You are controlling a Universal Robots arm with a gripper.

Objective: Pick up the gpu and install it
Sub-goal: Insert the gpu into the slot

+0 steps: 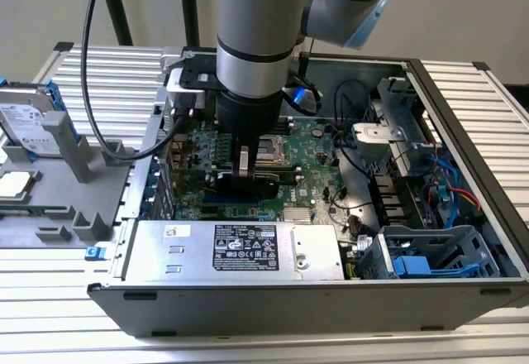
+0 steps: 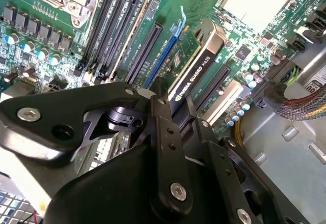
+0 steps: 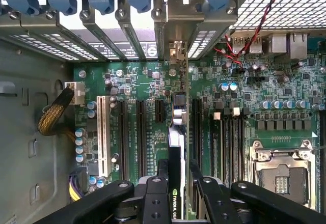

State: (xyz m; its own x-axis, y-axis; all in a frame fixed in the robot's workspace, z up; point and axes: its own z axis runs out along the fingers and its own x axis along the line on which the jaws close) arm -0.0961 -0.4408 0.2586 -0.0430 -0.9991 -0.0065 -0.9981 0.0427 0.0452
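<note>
black hand (image 2: 175,107) grips gpu (image 2: 196,63) upright between motherboard (image 2: 46,35) slots.

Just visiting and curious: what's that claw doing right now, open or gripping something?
Gripper: shut on the gpu, holding it edge-down over the motherboard slots.

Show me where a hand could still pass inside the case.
Bare case floor beside the yellow cable is free. Crowded: the slots around the gpu held by the gripper, and the drive cage corner with its wiring.
</note>
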